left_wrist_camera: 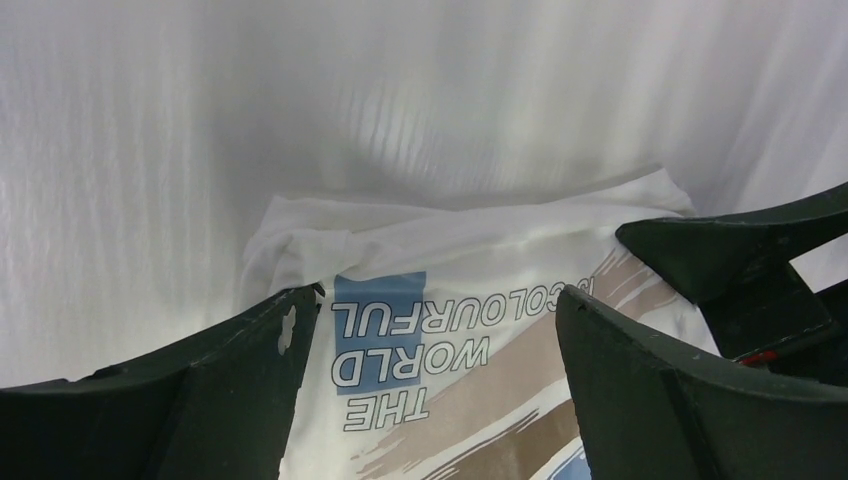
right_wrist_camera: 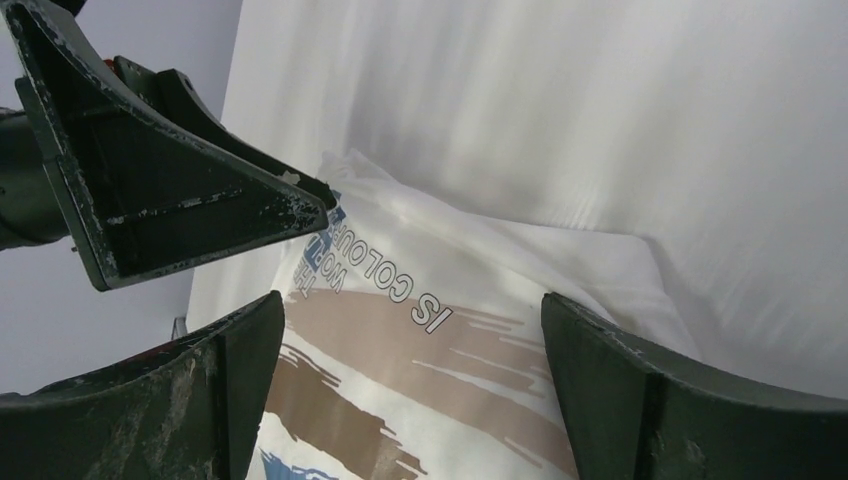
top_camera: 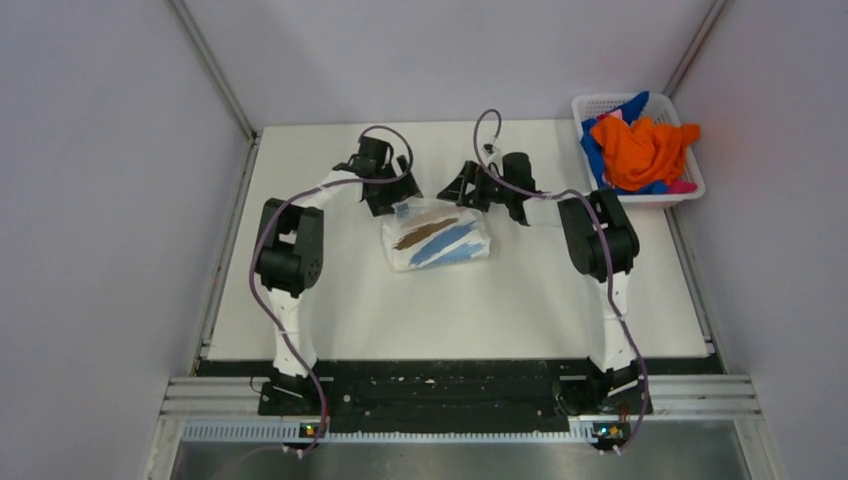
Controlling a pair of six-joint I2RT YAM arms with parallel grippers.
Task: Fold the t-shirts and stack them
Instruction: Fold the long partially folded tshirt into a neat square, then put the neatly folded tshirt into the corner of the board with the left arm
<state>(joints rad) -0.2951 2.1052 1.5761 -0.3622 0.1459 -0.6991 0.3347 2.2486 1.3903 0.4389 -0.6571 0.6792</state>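
white cloth with brown and blue streaks: the folded shirt (top_camera: pixel 437 238) lies as a tight packet on the bench (top_camera: pixel 450 320), a little far of centre, and i have both arms at it. my left pincer (top_camera: pixel 388 200) is at its far-left corner and my right pincer (top_camera: pixel 465 190) at its far-right corner. both have their fingers wide apart, with the cloth below the gap, and neither is clamped on anything. i judge this fold is done or nearly so, and the arms stand at the far edge to square it up.

the orange shirt (top_camera: pixel 645 150) sits heaped over a blue shirt (top_camera: pixel 628 108) with a bit of pink shirt (top_camera: pixel 683 186) in the basket (top_camera: pixel 592 102) at the far right. they are well apart from the packet and not yet folded.

only the overhead view gives me that layout, since the wrist views miss the basket altogether. what they add is the printed lettering, the soft creases along the far hem, and how near each pincer is to the other.
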